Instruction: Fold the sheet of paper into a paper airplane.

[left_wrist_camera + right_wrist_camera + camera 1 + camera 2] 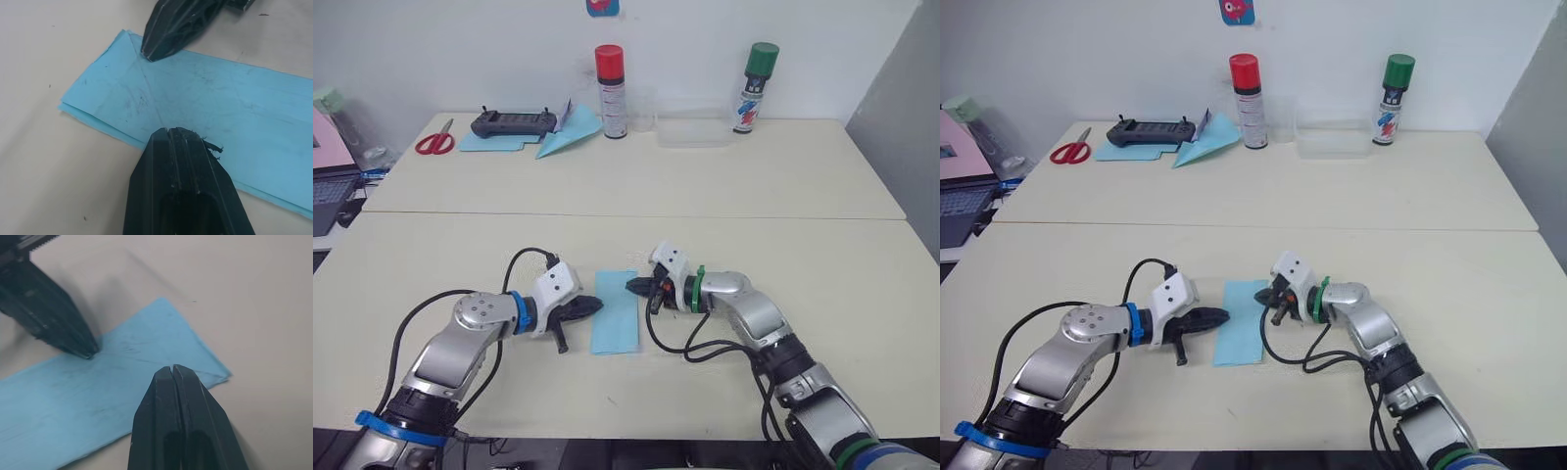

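Both end effectors are pinched fully closed, gripping nothing: left end effector [595,305] and right end effector [632,286] press tips on opposite long edges of the folded sheet of paper [616,311], flat on the table [636,186]

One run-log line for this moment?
sheet of paper: folded in half, flat on table | left gripper: shut, tip on paper | right gripper: shut, tip on paper

Sheet of paper [616,311] between left tool [595,306]; right tool [632,286]
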You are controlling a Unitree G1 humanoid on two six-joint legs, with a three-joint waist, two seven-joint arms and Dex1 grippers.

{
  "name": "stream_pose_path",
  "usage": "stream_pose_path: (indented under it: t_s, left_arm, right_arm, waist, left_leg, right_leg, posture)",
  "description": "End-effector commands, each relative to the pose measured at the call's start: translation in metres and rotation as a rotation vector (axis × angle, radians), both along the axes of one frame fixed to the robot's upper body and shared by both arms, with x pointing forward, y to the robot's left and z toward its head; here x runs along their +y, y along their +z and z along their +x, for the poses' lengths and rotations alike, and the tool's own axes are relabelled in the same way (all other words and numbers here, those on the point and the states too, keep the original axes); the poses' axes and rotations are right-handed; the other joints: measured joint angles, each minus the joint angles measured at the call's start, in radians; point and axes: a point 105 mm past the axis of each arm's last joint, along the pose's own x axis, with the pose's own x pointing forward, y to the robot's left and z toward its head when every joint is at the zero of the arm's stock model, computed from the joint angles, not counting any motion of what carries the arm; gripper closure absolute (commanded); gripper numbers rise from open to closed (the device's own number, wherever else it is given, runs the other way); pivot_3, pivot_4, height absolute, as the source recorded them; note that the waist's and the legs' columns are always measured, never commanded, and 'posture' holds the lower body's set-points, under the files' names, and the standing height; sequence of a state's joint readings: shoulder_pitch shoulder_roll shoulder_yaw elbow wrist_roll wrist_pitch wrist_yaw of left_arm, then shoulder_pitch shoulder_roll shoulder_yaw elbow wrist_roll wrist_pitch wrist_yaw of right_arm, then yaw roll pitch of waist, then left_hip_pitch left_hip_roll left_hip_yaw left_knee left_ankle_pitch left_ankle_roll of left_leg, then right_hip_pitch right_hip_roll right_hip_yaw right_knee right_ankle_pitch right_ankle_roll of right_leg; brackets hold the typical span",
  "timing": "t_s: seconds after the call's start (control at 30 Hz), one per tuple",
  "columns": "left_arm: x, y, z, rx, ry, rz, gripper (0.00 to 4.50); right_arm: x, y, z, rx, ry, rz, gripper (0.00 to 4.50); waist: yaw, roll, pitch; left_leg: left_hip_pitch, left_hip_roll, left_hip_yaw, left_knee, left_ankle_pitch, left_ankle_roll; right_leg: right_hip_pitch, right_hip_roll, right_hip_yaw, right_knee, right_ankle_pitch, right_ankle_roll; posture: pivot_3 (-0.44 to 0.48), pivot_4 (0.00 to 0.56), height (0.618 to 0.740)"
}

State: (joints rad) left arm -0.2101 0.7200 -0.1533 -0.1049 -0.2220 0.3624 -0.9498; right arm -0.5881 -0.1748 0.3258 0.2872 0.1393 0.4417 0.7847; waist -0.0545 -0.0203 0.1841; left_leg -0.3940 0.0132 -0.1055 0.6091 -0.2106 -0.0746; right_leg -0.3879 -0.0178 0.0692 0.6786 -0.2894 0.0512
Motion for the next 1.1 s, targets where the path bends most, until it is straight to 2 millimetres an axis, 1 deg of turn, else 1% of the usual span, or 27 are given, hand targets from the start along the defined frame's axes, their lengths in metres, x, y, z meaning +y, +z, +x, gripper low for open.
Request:
stream_pose_path:
  t_s: [0.03,0.2,0.33,0.43,0.5,0.57,0.67,0.8,1.0,1.1]
  left_arm:
    - [0.002,-0.012,0.001,0.026,0.003,0.037,4.5]
    - [0.003,-0.014,0.002,0.027,0.0,0.047,4.5]
    - [0.0,-0.016,0.0,0.038,-0.01,0.048,4.5]
    - [0.0,-0.017,0.0,0.041,-0.012,0.05,4.5]
    - [0.0,-0.017,0.0,0.043,-0.012,0.05,4.5]
    - [0.0,-0.017,-0.001,0.045,-0.013,0.052,4.5]
    - [0.0,-0.017,-0.001,0.05,-0.016,0.055,4.5]
    - [-0.001,-0.017,-0.001,0.049,-0.022,0.059,4.5]
    - [-0.008,-0.015,0.0,0.054,-0.066,0.065,4.5]
    - [-0.009,-0.015,0.001,0.055,-0.074,0.066,4.5]
  right_arm:
    - [-0.006,-0.004,0.012,-0.024,-0.038,-0.026,4.47]
    - [-0.011,-0.02,0.017,-0.031,-0.051,-0.088,4.47]
    - [-0.018,-0.025,0.023,-0.039,-0.082,-0.11,4.47]
    - [-0.023,-0.03,0.02,-0.026,-0.073,-0.117,4.47]
    - [-0.025,-0.033,0.013,-0.007,-0.043,-0.11,4.47]
    - [-0.024,-0.034,0.002,0.019,0.002,-0.094,4.47]
    - [-0.02,-0.035,-0.016,0.086,0.072,-0.064,4.47]
    - [-0.02,-0.04,-0.04,0.156,0.168,-0.075,4.47]
    - [-0.02,-0.044,-0.065,0.23,0.277,-0.098,4.47]
    - [-0.018,-0.044,-0.072,0.244,0.309,-0.1,4.47]
  waist:
    - [0.0,0.0,0.0]
    - [-0.002,0.0,0.0]
    - [-0.002,0.0,0.0]
    - [-0.002,0.0,0.0]
    - [0.0,0.0,0.0]
    - [0.003,0.0,-0.001]
    - [0.004,0.001,-0.001]
    - [0.005,0.001,-0.001]
    - [0.006,0.001,-0.001]
    - [0.004,0.001,-0.001]
  left_leg:
    - [0.0,0.0,0.0,0.0,0.0,0.0]
    - [0.002,0.0,0.0,0.0,0.0,0.0]
    - [0.007,0.0,0.0,0.0,0.001,0.001]
    - [0.011,0.0,0.0,0.0,0.001,0.001]
    - [0.011,0.0,0.0,0.0,0.001,0.001]
    - [0.011,0.0,0.0,0.0,0.001,0.001]
    - [0.01,-0.001,0.0,-0.001,0.0,0.001]
    - [0.01,-0.001,0.0,-0.002,0.0,0.0]
    - [0.01,-0.001,0.0,-0.002,0.0,0.0]
    - [0.01,-0.001,0.0,-0.002,-0.001,0.0]
  right_leg:
    - [0.0,0.0,0.0,0.0,0.0,0.0]
    - [0.002,0.0,0.0,0.0,0.0,0.0]
    - [0.006,0.0,0.0,0.001,0.001,0.0]
    - [0.009,0.0,0.001,0.0,0.0,-0.002]
    - [0.01,0.0,0.001,0.0,-0.002,-0.005]
    - [0.01,0.0,0.0,0.0,-0.001,-0.003]
    - [0.01,-0.001,0.0,-0.001,-0.001,0.0]
    - [0.01,-0.001,0.0,-0.002,-0.003,0.001]
    - [0.01,-0.001,0.0,-0.003,-0.003,0.0]
    - [0.011,-0.001,-0.001,-0.004,-0.003,0.0]
  posture:
    - [0.0,0.15,0.74]
    - [0.0,0.15,0.74]
    - [0.0,0.15,0.74]
    - [0.0,0.15,0.74]
    - [0.0,0.15,0.74]
    - [0.0,0.15,0.74]
    - [0.0,0.15,0.74]
    - [0.0,0.15,0.74]
    - [0.0,0.15,0.74]
    - [0.0,0.15,0.74]
